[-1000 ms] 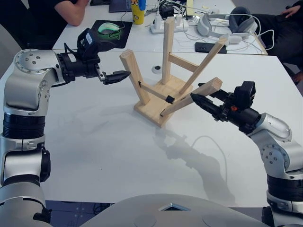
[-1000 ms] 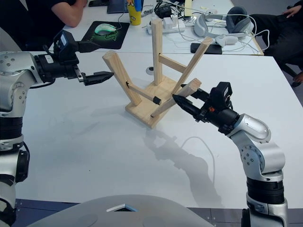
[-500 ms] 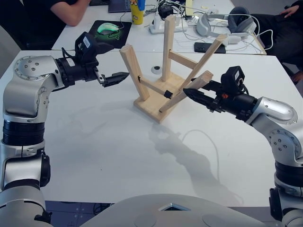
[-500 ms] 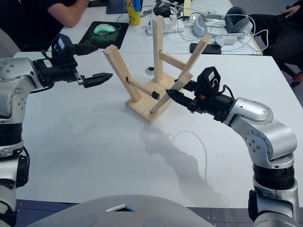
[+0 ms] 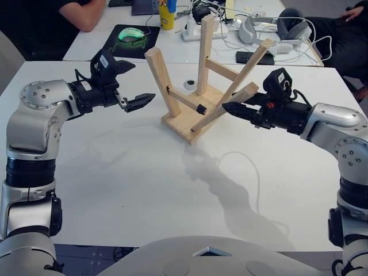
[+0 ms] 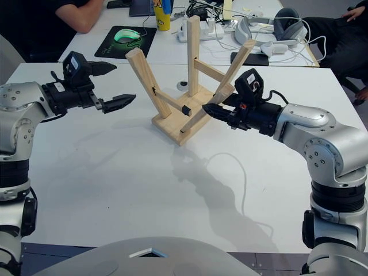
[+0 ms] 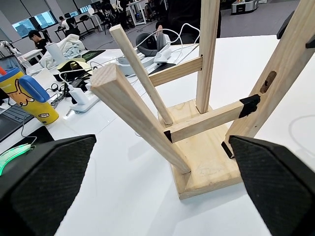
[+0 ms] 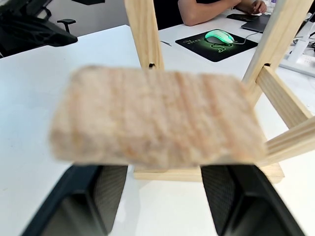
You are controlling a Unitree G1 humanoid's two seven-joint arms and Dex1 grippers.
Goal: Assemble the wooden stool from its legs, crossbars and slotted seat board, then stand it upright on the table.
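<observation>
The wooden stool [image 5: 185, 123] rests upside down on the white table [image 5: 132, 190]. Its seat board is down, its legs point up, and crossbars join the legs. My right gripper [image 5: 228, 108] is shut on the near right leg [image 5: 214, 117]. In the right wrist view that leg's end [image 8: 157, 115] sits close, with a finger [image 8: 83, 196] on each side. My left gripper [image 5: 144, 80] hangs open to the left of the stool, level with the near left leg [image 5: 163, 77] and apart from it. The left wrist view looks between its fingers [image 7: 44, 177] at the stool [image 7: 206, 167].
A small round object [image 5: 189, 85] lies on the table behind the stool. The table beyond holds a mouse on a black pad [image 5: 133, 34], a yellow cup [image 5: 167, 14], a phone [image 5: 248, 57], a headset [image 5: 259, 29] and cables. Bare table lies in front.
My right gripper has swung inward with the leg. The stool has shifted a little away from me. The left gripper stays open in nearly the same spot.
</observation>
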